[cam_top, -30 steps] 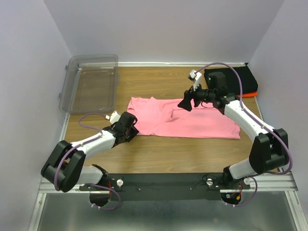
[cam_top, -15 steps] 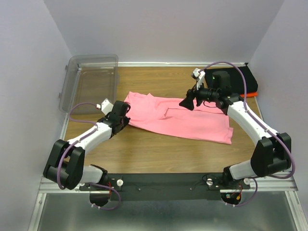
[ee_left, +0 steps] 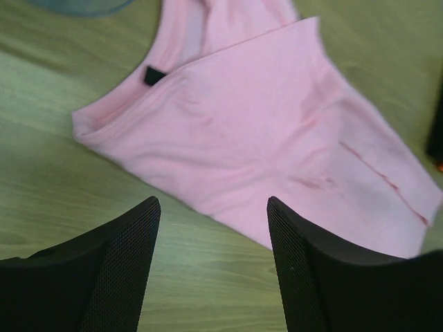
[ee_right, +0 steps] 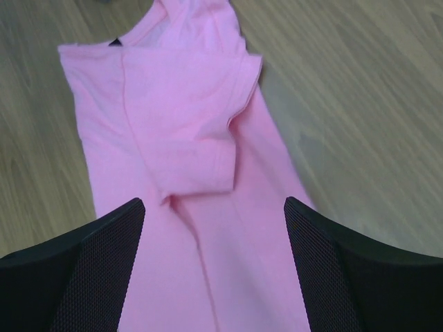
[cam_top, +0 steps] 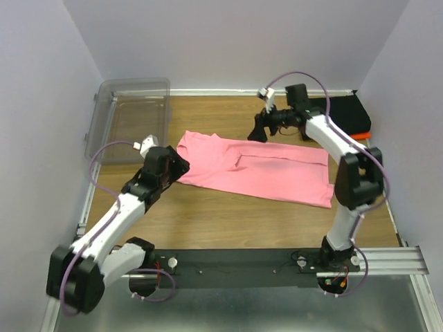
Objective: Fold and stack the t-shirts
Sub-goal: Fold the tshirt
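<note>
Desk: Where is the pink shirt (cam_top: 256, 169)?
Me: Flat on the table (cam_top: 228, 214), collar toward my left arm; one sleeve lies over the body; my right wrist view cuts off the hem.
Desk: Pincers?
Me: Left pincer (ee_left: 211, 207) gapes wide and empty over bare wood just beside the collar; right pincer (ee_right: 212, 207) is even wider and empty above the shirt.
Desk: The others?
Me: Black shirt (cam_top: 349, 114) partly hidden behind my right arm; orange shirt (cam_top: 358, 135) only a sliver at its edge.

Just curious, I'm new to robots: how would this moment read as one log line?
pink t-shirt: lying on table, sleeve folded in | left jaws: open, empty | right jaws: open, empty | folded black shirt: far right corner
</note>
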`<state>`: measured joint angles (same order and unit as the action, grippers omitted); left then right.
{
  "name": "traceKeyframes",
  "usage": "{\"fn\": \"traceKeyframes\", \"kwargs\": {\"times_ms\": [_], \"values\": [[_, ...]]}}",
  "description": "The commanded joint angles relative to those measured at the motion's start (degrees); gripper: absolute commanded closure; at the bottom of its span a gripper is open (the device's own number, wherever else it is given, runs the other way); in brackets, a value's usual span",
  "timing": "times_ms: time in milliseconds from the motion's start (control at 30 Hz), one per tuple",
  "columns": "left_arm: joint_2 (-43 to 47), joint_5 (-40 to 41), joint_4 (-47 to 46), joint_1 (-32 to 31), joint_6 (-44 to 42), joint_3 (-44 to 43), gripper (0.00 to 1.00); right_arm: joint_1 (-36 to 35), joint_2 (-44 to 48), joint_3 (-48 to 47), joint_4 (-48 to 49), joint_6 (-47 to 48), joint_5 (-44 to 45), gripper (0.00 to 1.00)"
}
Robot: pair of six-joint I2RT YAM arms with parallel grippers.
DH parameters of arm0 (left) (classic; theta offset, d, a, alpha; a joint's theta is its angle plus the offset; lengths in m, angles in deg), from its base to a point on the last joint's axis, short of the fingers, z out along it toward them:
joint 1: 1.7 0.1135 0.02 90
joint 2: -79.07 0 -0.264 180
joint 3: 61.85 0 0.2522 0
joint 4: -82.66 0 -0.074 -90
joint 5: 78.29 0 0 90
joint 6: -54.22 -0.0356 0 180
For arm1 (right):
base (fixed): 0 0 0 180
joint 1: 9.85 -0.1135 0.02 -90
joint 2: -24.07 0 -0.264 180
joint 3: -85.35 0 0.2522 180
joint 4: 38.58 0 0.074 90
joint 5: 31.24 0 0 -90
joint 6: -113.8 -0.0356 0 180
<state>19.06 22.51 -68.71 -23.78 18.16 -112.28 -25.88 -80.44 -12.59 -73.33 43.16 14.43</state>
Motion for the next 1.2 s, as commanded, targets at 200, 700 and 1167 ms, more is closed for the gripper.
{"fn": "traceKeyframes", "kwargs": {"times_ms": [200, 700, 1167], "values": [[35.46, -10.36, -8.73, 0.38, -21.85, 1.95, 0.19, -10.59, -35.04, -39.01, -9.50, -11.17, 7.49, 0.12], [40.32, -16.78, -4.50, 0.46, -20.18, 3.79, 0.19, -11.83, -47.54, -46.95, -9.68, -14.70, 11.56, 0.19], [41.46, -16.87, -4.85, 0.38, -19.83, 4.15, 0.19, -13.76, -47.10, -44.83, -11.97, -15.48, 12.16, 0.82]]}}
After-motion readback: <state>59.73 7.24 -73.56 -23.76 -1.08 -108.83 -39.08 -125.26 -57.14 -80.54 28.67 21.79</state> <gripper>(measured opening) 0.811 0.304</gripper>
